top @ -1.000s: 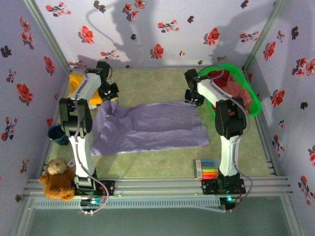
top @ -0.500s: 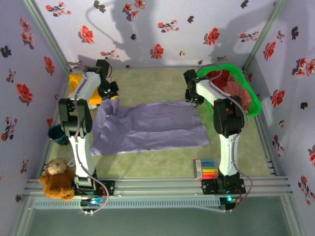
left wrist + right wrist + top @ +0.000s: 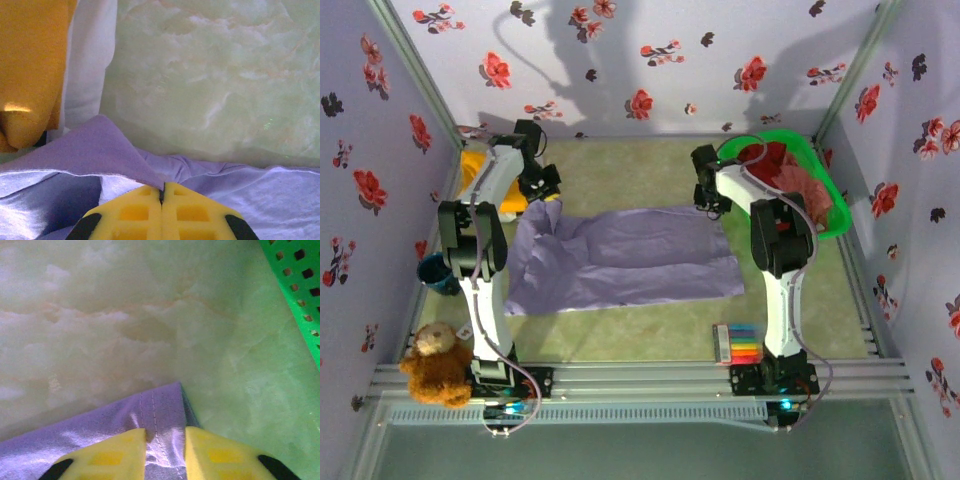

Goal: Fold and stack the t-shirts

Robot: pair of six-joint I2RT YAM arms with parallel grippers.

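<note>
— Where's the lavender t-shirt (image 3: 630,255)?
— Flat on the counter (image 3: 620,330). Left pincer (image 3: 162,190) pinches one far corner (fingers pressed tight); right pincer (image 3: 165,435) is spread, straddling the other.

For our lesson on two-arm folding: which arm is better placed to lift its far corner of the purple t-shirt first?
Left, probably. The left gripper is shut on a raised peak of the purple t-shirt; the right gripper straddles its corner hem with jaws apart, so it must close first.
</note>
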